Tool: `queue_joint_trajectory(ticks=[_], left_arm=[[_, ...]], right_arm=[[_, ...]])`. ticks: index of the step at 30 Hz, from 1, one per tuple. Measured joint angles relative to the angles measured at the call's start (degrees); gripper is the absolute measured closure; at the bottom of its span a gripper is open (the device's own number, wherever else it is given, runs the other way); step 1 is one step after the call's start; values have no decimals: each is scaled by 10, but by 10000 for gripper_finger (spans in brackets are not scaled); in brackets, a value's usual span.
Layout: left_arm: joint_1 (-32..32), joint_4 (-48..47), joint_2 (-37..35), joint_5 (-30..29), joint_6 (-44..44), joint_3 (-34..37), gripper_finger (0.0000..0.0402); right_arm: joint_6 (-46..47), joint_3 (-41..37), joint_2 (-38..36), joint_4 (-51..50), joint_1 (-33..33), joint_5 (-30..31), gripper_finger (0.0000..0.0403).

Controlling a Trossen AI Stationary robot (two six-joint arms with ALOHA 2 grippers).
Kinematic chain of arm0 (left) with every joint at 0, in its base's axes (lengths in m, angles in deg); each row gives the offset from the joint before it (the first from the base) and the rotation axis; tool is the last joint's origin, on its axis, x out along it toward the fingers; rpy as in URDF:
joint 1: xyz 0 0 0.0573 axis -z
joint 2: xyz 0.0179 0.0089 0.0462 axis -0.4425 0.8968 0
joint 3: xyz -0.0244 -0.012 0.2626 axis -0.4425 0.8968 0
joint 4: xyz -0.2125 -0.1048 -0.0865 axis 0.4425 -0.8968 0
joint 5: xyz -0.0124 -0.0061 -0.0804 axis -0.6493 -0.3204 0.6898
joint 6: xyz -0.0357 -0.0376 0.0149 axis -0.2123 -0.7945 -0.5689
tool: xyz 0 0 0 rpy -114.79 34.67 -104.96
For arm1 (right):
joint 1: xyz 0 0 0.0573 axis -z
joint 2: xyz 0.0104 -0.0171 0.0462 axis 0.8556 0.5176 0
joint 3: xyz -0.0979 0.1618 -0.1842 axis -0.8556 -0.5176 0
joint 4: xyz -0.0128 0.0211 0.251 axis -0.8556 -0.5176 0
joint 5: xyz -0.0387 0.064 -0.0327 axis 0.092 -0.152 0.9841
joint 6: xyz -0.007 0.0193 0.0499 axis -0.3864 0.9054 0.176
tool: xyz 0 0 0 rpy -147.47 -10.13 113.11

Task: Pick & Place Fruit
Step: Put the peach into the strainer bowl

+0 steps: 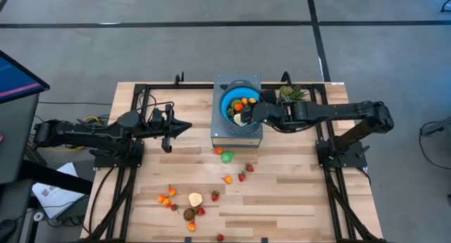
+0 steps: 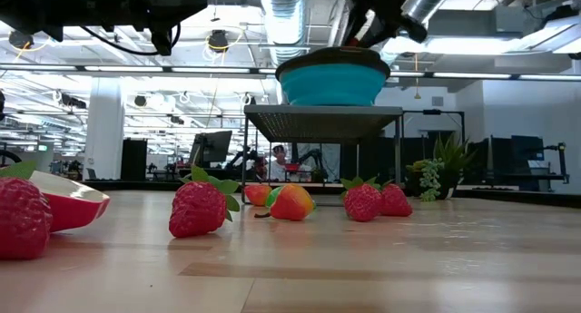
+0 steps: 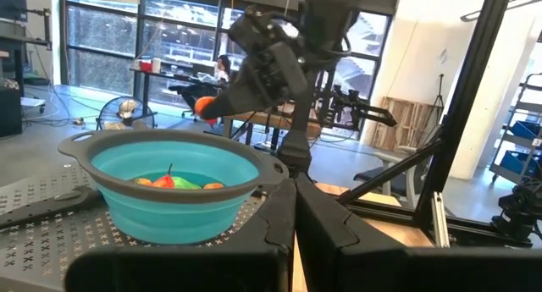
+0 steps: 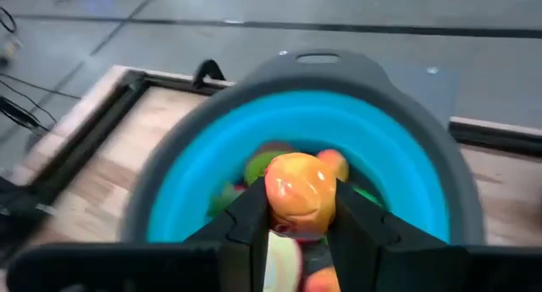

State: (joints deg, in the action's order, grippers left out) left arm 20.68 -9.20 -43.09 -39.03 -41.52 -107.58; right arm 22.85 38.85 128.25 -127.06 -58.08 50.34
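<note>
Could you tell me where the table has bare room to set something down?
Bare wood lies between the left gripper and the fruit cluster near the front edge, and right of the strawberries. Crowded: the blue bowl, where the right gripper holds an orange fruit.

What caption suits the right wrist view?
Right gripper holds a small orange-yellow toy fruit above the round blue bowl.

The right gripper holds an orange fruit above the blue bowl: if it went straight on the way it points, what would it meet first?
Probably the fruit pile in the blue bowl. The right gripper, shut on an orange fruit, points down into the bowl, with nothing between; depth is unclear.
</note>
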Motion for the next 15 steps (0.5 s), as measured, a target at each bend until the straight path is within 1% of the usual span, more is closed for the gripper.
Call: queue_joint_trajectory(ticks=[5, 9, 12, 15], left_arm=[[0, 0, 0, -13, 0, 0, 400], [0, 0, 0, -22, 0, 0, 400], [0, 0, 0, -22, 0, 0, 400], [0, 0, 0, -22, 0, 0, 400]], right_arm=[[-45, -1, 19, -2, 25, -35, 315], [-68, 0, 26, -6, 34, -52, 312], [-75, 1, 25, -2, 36, -51, 296], [-81, 1, 25, -4, 36, -51, 266]])
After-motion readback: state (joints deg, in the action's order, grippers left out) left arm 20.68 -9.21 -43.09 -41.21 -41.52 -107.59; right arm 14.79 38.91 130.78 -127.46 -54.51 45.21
